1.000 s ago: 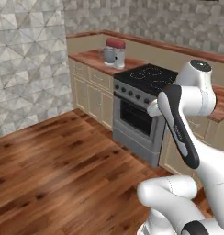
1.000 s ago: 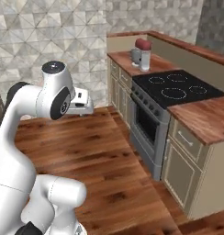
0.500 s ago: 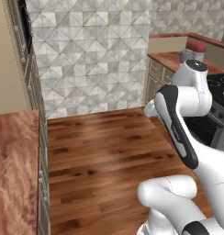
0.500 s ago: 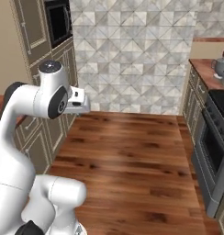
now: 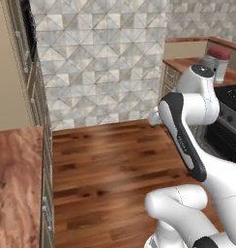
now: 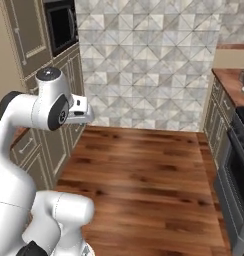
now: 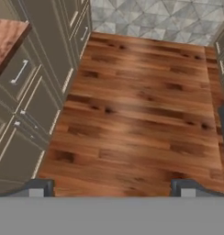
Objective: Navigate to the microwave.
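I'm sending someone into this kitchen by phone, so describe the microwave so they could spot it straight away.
Look to the tall wall of grey-brown cabinets on the left, beside the patterned stone tile wall. The microwave is built into that cabinetry high up, above the drawers. It is the one black box with a dark glass door among plain panelled cabinet fronts.

The white arm (image 5: 187,121) rises from the lower right of the left base view, folded at its dark elbow. The gripper (image 7: 112,187) points down at frame bottom, fingertips (image 7: 39,187) wide apart, holding nothing.
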### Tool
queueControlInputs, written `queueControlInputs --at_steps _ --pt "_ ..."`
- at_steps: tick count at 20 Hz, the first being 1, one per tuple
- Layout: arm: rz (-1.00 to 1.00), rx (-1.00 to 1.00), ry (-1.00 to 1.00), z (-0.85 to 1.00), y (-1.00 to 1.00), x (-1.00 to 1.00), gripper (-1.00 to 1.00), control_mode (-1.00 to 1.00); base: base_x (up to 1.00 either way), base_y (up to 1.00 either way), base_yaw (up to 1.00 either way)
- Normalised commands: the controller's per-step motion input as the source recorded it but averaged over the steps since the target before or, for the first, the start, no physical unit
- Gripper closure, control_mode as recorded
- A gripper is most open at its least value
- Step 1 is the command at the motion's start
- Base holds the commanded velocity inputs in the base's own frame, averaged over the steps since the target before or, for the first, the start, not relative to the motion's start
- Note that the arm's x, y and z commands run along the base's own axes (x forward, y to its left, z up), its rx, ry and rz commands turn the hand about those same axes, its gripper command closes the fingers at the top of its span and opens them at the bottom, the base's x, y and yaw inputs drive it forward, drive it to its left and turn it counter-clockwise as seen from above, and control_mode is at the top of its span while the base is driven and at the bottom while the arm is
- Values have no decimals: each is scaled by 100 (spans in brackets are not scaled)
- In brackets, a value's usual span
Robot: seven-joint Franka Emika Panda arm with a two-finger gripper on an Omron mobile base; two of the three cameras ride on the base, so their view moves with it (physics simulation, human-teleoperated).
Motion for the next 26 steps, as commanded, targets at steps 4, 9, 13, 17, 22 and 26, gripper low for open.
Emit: queueControlInputs --at_steps 4,9,13,17,22,26 --pt "0 0 0 0 0 0 -100 100 100 52 1" --pt "0 0 0 0 0 0 -100 100 100 66 2" --pt "0 0 0 0 0 0 -100 100 100 57 5" --pt "0 0 0 0 0 0 -100 100 100 5 13" --pt "0 0 0 0 0 0 -100 100 100 -44 3" --pt "0 0 0 0 0 0 -100 100 100 -76 9"
